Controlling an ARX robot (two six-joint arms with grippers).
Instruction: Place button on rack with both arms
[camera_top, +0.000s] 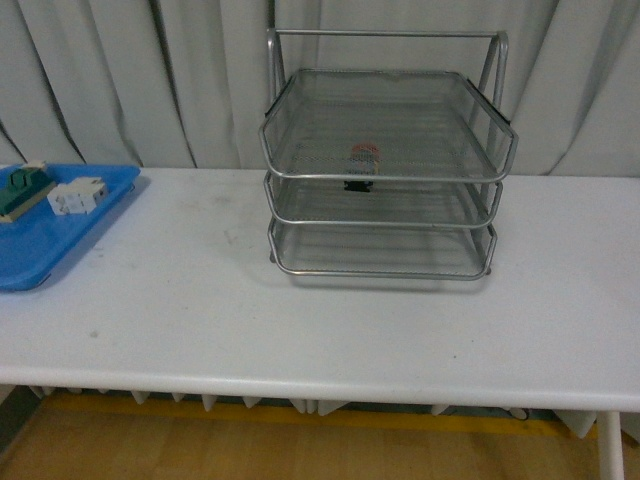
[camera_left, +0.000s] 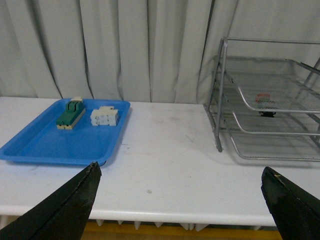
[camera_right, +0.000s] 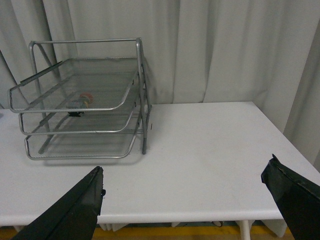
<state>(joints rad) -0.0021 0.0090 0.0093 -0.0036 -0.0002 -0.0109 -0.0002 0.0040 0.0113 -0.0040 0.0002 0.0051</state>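
Left gripper (camera_left: 180, 205): black blocky fingers spread wide apart, holding nothing, poised above the near edge of the white table (camera_left: 165, 165). Right gripper (camera_right: 182, 205): likewise spread wide and empty, above the table's near edge on the other side. Neither arm appears in the front view.

On the table's left portion lies a flat blue plastic tray (camera_top: 45, 245), carrying a green-and-cream terminal block (camera_top: 22, 190) and, just beside it, a white blocky component (camera_top: 77, 195). The two are apart from each other by a narrow gap.

Further back, near the table's middle, stands the three-tier silver wire-mesh rack (camera_top: 385, 225) with tubular frame, upright. The small push-button switch with red round cap (camera_top: 365, 155) rests inside the rack; its black body shows below the top tier's front rail. Through the mesh it appears to sit on the middle tier, though the exact tier cannot be confirmed.

Table surface is white with faint scuff marks. Behind it hangs a pale grey pleated curtain (camera_top: 150, 80). A wood-toned floor (camera_top: 200, 450) shows below the table edge.
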